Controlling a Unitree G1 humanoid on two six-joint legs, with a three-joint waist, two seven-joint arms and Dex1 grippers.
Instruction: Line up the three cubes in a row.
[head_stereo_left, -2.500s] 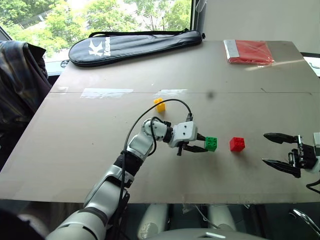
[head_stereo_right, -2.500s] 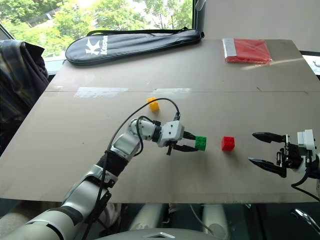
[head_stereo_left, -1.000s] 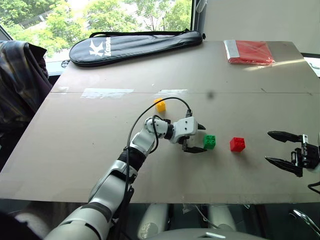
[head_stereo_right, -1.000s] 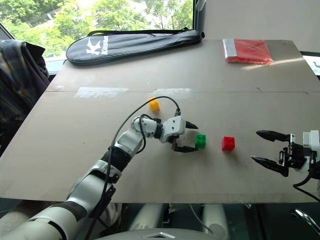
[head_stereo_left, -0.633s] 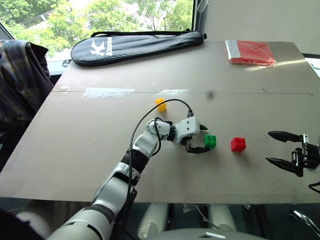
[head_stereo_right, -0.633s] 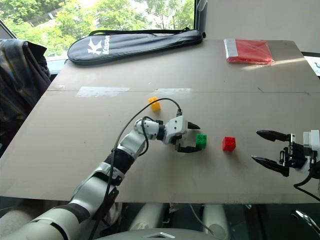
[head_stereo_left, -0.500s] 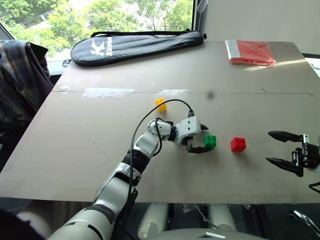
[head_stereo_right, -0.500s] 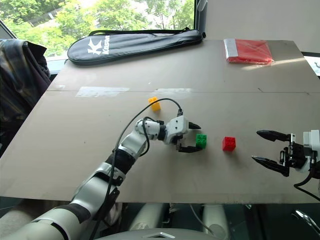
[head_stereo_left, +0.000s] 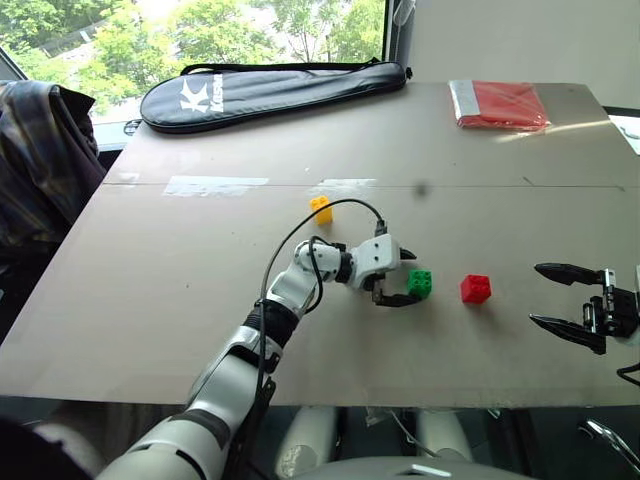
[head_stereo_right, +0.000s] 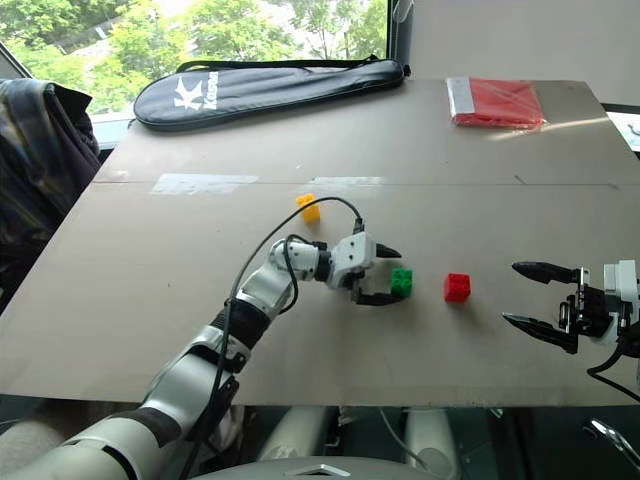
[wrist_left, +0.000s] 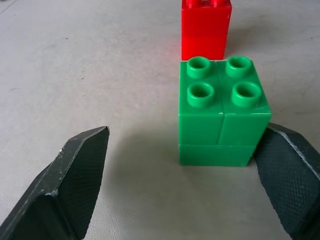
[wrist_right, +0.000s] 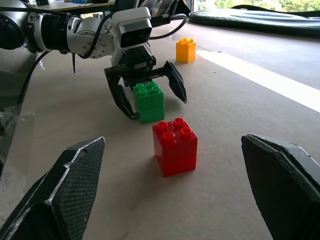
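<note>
Table: left claw spread, straddling green cube; right claw spread, level.

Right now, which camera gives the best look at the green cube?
The left wrist view: the green cube sits close up between the open left gripper fingers, one finger beside it. The right wrist view shows it farther off behind the red cube. The head views show it small on the table.

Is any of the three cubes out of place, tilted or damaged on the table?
The yellow-orange cube sits apart, farther back on the table, out of line with the green cube and red cube, which stand side by side. All three look upright and undamaged.
</note>
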